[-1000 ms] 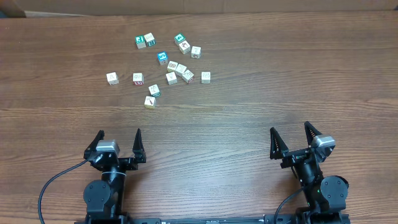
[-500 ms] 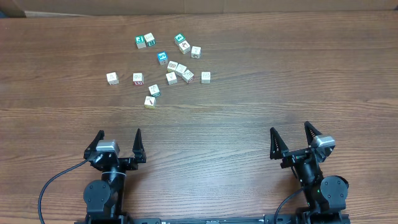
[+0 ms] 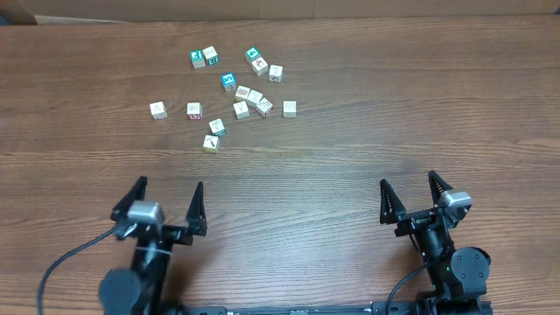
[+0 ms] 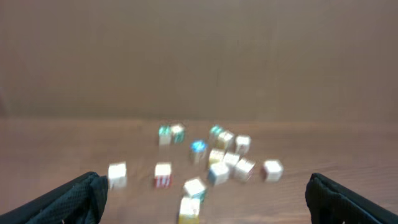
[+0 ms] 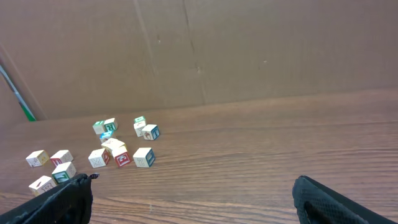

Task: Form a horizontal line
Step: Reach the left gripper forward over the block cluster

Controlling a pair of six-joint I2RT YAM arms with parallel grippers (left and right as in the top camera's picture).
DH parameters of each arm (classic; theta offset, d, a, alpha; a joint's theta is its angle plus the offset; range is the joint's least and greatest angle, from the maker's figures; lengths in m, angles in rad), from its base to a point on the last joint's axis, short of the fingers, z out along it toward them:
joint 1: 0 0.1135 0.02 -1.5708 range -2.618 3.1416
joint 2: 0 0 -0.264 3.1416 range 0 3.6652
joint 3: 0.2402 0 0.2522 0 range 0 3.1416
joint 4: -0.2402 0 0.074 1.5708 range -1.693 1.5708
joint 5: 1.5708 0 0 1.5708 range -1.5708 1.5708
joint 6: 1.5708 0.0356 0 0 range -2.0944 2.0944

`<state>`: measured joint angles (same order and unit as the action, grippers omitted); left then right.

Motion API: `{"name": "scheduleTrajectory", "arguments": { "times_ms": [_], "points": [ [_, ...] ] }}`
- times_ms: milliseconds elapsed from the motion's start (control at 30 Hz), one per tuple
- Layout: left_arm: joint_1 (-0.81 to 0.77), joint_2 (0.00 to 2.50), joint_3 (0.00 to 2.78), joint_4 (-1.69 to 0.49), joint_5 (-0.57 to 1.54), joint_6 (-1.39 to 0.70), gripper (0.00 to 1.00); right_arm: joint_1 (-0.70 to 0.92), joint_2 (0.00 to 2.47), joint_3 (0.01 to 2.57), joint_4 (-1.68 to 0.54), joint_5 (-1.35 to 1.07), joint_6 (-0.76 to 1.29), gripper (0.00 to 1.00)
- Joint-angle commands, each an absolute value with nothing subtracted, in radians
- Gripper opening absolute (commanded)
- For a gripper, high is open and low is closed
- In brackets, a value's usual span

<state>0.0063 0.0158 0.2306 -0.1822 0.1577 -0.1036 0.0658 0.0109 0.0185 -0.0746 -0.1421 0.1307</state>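
Small wooden picture cubes lie scattered in a loose cluster at the table's far left-centre, in no row. Among them is a blue-faced cube with a white "5" (image 3: 228, 80) (image 4: 198, 147). Whitish cubes lie around it, such as one at the far left (image 3: 157, 109), one in the middle (image 3: 241, 109) and one at the right (image 3: 289, 108) (image 5: 143, 157). My left gripper (image 3: 169, 185) (image 4: 205, 186) stands open near the front edge, well short of the cubes. My right gripper (image 3: 408, 180) (image 5: 193, 183) is open at the front right, with nothing between its fingers.
Green-faced cubes (image 3: 198, 59) (image 3: 253, 54) sit at the back of the cluster, another (image 3: 219, 129) near its front. A brown cardboard wall (image 5: 199, 50) rises behind the table's far edge. Bare wood (image 3: 394, 96) stretches right of the cubes.
The left arm has shifted slightly left and toward the front edge, and its wrist view is blurred by motion. The right arm and the cubes have not moved.
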Motion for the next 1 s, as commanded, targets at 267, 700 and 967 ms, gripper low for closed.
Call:
{"name": "scheduleTrajectory", "arguments": {
  "times_ms": [267,700,967],
  "points": [
    [0.000,0.196,0.815,-0.433,0.207,-0.089,1.00,0.061,0.003,0.008,-0.070,-0.143,0.133,1.00],
    [0.000,1.095,2.028,-1.223,0.207,-0.004,1.00,0.061,0.003,0.008,-0.070,-0.143,0.133,1.00],
    [0.000,1.585,2.610,-1.525,0.207,0.030,1.00,0.061,0.003,0.008,-0.070,-0.143,0.133,1.00]
  ]
}}
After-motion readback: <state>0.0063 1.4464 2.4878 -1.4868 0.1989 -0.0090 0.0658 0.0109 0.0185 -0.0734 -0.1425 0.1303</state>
